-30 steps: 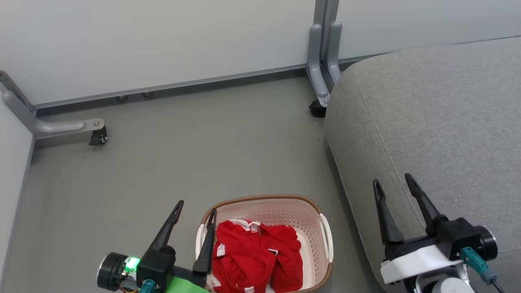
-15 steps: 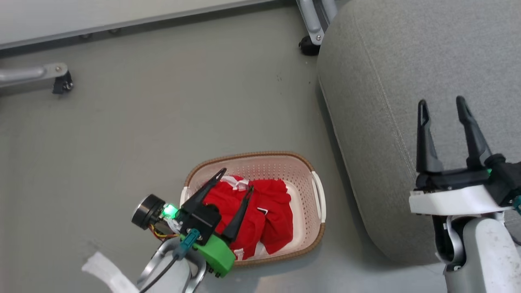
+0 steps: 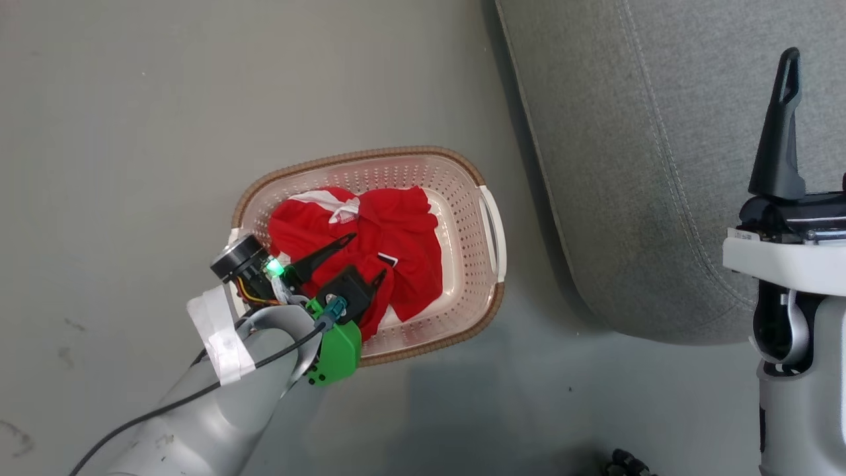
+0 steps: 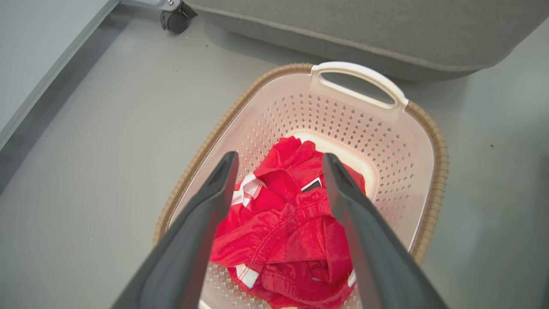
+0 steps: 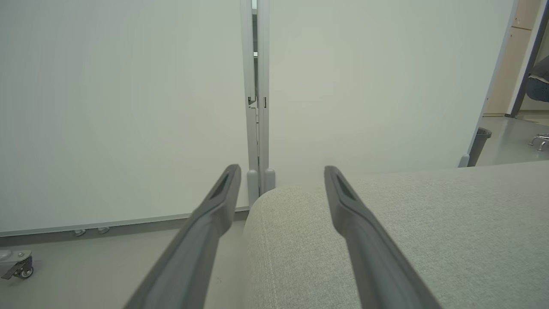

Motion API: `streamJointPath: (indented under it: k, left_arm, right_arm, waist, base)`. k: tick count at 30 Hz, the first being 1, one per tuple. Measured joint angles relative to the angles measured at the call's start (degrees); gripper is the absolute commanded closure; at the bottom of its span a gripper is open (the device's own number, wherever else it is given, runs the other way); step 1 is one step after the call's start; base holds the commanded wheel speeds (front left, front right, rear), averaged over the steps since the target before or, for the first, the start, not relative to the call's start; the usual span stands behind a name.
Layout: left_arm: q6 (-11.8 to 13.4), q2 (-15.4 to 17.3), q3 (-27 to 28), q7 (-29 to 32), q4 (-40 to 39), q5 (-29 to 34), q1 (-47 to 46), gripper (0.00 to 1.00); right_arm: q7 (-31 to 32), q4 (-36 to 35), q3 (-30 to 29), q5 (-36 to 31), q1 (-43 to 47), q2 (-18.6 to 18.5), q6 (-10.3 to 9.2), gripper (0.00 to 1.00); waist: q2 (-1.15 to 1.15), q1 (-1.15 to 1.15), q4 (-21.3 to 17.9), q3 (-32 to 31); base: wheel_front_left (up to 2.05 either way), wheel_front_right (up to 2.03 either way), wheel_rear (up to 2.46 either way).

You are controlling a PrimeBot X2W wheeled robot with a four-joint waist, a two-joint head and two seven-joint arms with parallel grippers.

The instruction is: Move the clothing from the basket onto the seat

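A crumpled heap of bright red sports clothing [image 3: 390, 231] lies inside a cream plastic basket [image 3: 462, 192] at the centre of the head view; the fabric is shiny, with white trim at the heap's upper left and a small dark patch edged in white near its middle; the heap fills the left part of the basket, leaving pale plastic bare on the right; the basket has perforated walls, a brown woven rim and a white handle [image 3: 494, 228] on its right side, and stands on a grey floor [image 3: 132, 132]; a large light-grey fabric seat [image 3: 628, 165] with stitched seams fills the upper right, near the basket but apart from it; the left tool [image 3: 369, 253] hangs over the heap with its two dark fingers spread apart, red cloth lying loose between them in the left wrist view; whether the tips touch the cloth cannot be told; the right tool [image 5: 282, 168] is above the seat, fingers wide apart and empty; since half a second ago the head camera has tipped further down, and the left tool has come in from the heap's upper-left edge to over its middle; the clothing lies in the basket as before.
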Motion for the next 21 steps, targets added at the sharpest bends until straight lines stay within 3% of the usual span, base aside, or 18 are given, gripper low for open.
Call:
streamJointPath:
  k: [7,17,21]
  left_arm:
    - [0.0,-0.3,-6.3,0.0,10.3,0.1,-8.0,0.00]
    - [0.2,-1.5,-8.6,0.5,20.7,1.2,-14.6,0.00]
    - [1.9,-1.5,-9.9,1.0,22.2,2.2,-16.3,0.00]
  right_arm:
    - [0.0,-1.8,-1.8,2.6,-1.9,0.0,0.00,0.00]
    - [0.0,-3.0,-2.5,4.9,-4.2,0.0,0.00,0.00]
    - [0.0,-3.4,-2.8,6.1,-4.9,0.0,0.00,0.00]
  waist:
    - [0.00,0.00,-2.2,7.9]
    - [0.00,0.00,-4.8,16.9]
    - [0.00,0.00,-5.8,19.6]
  base:
    - [0.00,0.00,0.00]
    - [0.00,0.00,0.00]
    - [0.00,0.00,0.00]
